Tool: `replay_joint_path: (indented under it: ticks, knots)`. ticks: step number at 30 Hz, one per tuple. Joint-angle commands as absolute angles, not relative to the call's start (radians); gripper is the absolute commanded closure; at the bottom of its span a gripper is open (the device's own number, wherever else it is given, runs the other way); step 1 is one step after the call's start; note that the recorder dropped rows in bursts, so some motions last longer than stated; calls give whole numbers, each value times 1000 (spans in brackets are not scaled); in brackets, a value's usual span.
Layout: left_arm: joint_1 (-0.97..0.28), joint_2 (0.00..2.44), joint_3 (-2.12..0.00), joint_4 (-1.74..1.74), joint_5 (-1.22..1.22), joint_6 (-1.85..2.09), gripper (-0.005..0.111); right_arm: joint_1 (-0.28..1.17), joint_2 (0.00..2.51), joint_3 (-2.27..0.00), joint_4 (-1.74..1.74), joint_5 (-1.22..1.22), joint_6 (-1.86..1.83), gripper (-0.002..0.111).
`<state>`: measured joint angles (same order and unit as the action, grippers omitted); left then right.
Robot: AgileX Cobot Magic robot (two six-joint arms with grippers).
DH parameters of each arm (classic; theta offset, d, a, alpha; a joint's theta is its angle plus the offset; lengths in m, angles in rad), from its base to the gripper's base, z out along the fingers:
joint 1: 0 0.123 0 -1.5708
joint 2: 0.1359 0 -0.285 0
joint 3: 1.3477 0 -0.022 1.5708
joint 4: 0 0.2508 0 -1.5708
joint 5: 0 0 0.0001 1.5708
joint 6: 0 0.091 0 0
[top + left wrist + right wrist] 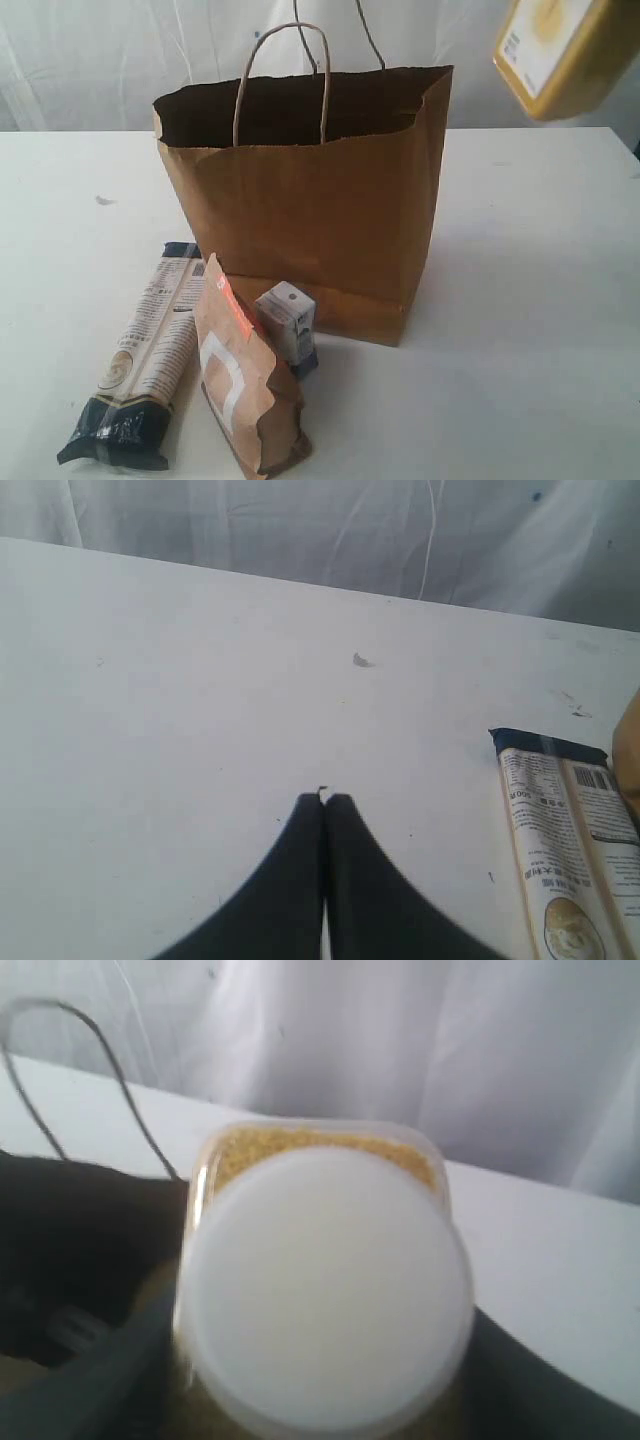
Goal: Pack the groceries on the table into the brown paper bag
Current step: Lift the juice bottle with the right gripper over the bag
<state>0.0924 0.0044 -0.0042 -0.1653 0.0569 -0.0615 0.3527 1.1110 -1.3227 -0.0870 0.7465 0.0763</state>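
One yellow juice bottle hangs high on the right, tilted, its white cap toward the wrist, clamped in the right gripper, above and just right of the open mouth of the brown paper bag. We judge the coming move runs leftward over the rim, then down. The left gripper, clenched on nothing, sits over the left side of the table.

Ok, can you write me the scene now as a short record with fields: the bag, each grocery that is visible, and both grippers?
bag: brown paper bag upright on the table, mouth open, inside partly visible
in the air: yellow juice bottle, held by right gripper, outside the bag
in front of bag: long pasta packet, brown-orange pouch, small white-blue carton
left gripper: shut, empty, above the table
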Motion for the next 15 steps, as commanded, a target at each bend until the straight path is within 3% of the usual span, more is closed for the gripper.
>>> replay_joint_path:
  ticks: [1,15]
  knots:
    - [85,0,0,-167,54,-64,107,418,1134,-1438,-38,697,63,108]
    - [85,0,0,-167,54,-64,107,514,1323,-1517,30,630,33,108]
